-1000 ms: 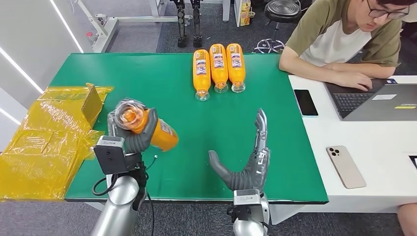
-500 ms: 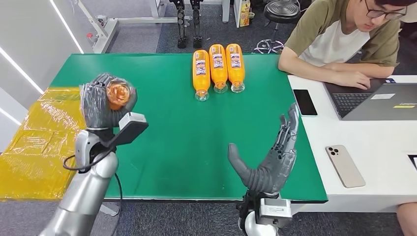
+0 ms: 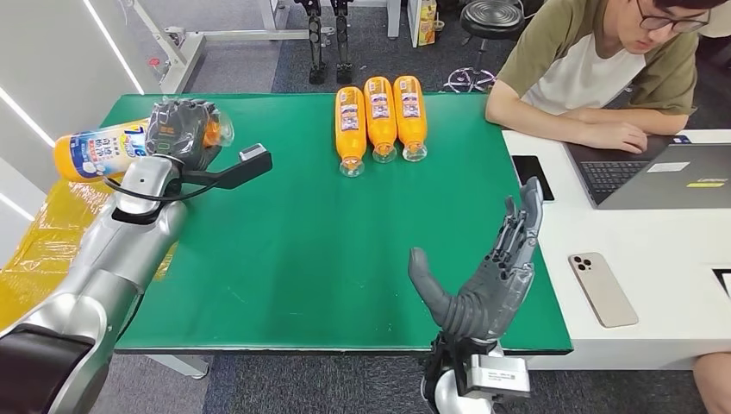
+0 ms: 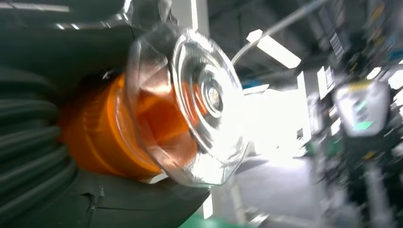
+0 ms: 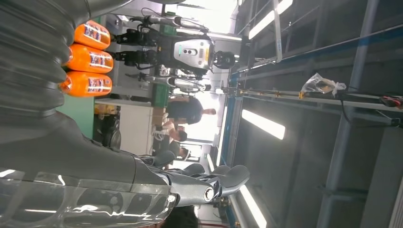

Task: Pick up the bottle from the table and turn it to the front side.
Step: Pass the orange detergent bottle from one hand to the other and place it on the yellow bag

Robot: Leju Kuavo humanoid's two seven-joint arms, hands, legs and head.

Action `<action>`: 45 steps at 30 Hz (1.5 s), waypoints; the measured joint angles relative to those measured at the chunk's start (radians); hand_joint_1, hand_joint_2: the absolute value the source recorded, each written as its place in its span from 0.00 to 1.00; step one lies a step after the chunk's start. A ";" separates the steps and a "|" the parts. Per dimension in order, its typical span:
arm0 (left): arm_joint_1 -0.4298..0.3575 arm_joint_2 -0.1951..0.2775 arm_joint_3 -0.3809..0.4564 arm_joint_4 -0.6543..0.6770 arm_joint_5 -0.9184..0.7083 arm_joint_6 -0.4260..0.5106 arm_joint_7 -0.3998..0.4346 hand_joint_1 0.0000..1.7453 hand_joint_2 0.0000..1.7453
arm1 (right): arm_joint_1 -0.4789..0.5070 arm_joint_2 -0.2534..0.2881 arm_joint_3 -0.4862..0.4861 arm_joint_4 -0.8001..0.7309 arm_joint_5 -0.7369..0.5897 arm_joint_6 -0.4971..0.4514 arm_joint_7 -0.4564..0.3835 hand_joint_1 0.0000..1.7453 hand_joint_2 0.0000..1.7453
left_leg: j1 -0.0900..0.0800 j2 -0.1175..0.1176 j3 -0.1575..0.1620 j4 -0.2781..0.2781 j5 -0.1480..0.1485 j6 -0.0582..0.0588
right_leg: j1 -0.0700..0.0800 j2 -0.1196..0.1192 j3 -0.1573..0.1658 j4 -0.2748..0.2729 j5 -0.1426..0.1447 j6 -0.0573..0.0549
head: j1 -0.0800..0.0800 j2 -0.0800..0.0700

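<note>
My left hand (image 3: pixel 181 129) grips an orange bottle (image 3: pixel 95 153) near its clear cap end, held up over the far left corner of the green table (image 3: pixel 302 250). The bottle lies sideways, its white and blue label facing me and its base pointing left, past the table's edge. The left wrist view shows the clear cap and orange neck (image 4: pixel 161 118) close up, wrapped by my fingers. My right hand (image 3: pixel 487 280) is raised over the table's front edge with fingers spread and nothing in it; its fingertips (image 5: pixel 209 183) appear in the right wrist view.
Three more orange bottles (image 3: pixel 379 116) lie side by side at the table's far edge. Yellow plastic wrap (image 3: pixel 39 254) lies on the left part of the table. A person (image 3: pixel 595 69) sits at the white desk on the right with a laptop (image 3: pixel 664 177) and two phones (image 3: pixel 603 291).
My left arm has swung up and out to the left with the bottle, which now lies sideways showing its label. My right hand has drifted right and slightly nearer.
</note>
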 joint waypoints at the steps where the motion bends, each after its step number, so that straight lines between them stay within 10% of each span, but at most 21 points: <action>1: -0.001 0.005 -0.006 0.012 -0.003 -0.003 0.003 1.00 1.00 | 0.000 0.000 0.000 -0.001 0.000 0.000 0.000 0.00 1.00 | 0.000 0.000 0.000 0.000 0.000 0.000 | 0.000 0.000 0.000 0.000 0.000 0.000 | 0.000 0.000; 14: 0.010 0.048 -0.071 0.096 -0.096 -0.149 0.031 1.00 1.00 | -0.001 0.002 0.000 -0.002 -0.009 0.000 0.001 0.00 1.00 | 0.000 0.000 -0.001 -0.001 0.000 0.000 | 0.000 0.000 0.000 0.001 0.000 0.000 | 0.000 0.000; 28: 0.117 0.045 -0.087 0.132 -0.067 -0.265 -0.187 1.00 1.00 | -0.003 0.003 0.000 0.003 -0.027 0.000 0.023 0.00 1.00 | 0.000 -0.001 -0.002 -0.001 0.000 0.000 | 0.000 -0.001 -0.001 0.001 0.000 0.000 | 0.000 0.000; 45: 0.160 0.022 -0.087 0.141 -0.050 -0.284 -0.236 1.00 1.00 | -0.035 0.007 0.008 0.034 -0.043 0.000 0.021 0.00 1.00 | 0.000 -0.001 -0.002 -0.001 0.000 0.000 | 0.000 -0.001 -0.001 0.001 0.000 0.000 | 0.000 0.000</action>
